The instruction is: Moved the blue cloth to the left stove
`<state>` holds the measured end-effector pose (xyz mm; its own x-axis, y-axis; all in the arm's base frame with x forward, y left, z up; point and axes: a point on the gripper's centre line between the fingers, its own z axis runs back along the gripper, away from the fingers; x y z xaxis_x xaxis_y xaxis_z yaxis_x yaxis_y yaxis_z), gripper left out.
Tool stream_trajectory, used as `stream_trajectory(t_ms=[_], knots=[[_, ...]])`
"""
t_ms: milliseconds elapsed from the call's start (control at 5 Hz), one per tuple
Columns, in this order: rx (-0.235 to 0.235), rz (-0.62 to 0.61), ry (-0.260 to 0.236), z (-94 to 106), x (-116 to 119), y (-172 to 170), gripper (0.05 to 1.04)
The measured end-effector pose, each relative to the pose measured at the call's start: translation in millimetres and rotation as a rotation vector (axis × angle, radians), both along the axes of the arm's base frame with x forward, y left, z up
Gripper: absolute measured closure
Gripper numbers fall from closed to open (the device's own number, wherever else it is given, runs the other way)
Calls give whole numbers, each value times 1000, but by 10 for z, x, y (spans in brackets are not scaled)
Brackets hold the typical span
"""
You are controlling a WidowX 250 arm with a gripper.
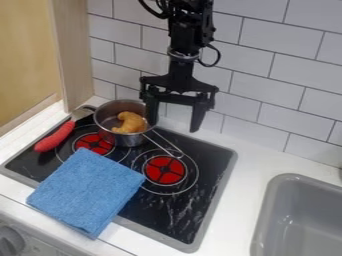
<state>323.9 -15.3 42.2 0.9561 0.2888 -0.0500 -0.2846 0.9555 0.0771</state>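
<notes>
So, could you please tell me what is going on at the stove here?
A robot arm is at the stove, its open tool empty beside the metal pot with the curved, golden-brown food in it. The folded blue cloth lies partly over the left burner and partly on the counter in front. The job is moving that cloth to the left stove, so it may well be done, though I can't be certain.

From here I see a white counter [244,175] and its inset black stove top [180,210], bearing a metal pot [124,140], a red-handled utensil [55,138] beside it, and a blue cloth [87,190] overlapping the front edge
</notes>
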Motion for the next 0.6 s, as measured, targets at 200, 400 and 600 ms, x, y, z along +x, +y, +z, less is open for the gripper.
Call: stream_trajectory(t_ms=[200,400,600], knots=[[7,-15,-34,210,-59,25,83],[1,-22,23,264,-233,193,83],[22,6,112,128,-615,499,83]])
